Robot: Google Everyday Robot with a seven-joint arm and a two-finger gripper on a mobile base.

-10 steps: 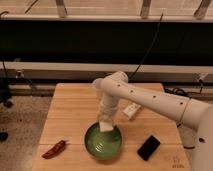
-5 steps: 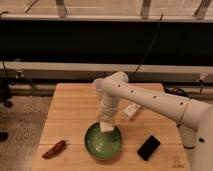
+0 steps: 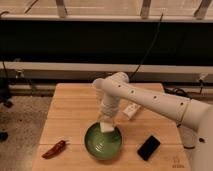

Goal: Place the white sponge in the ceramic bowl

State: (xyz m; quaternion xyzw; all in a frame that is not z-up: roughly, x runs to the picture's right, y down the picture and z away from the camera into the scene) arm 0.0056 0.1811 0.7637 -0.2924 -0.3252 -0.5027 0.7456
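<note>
The green ceramic bowl (image 3: 102, 143) sits near the front middle of the wooden table. My gripper (image 3: 106, 123) hangs straight down over the bowl's back rim. The white sponge (image 3: 106, 127) is a small white block at the gripper's tip, just above the bowl's inside by its far edge. The white arm reaches in from the right.
A red chili-like object (image 3: 54, 149) lies at the front left. A black phone-like slab (image 3: 148, 147) lies at the front right. A whitish oblong object (image 3: 132, 110) lies behind the bowl to the right. The wooden table (image 3: 75, 110) ends near a dark wall behind.
The gripper with the white sponge has stayed over the bowl's back rim, perhaps slightly lower. Nothing else has moved.
</note>
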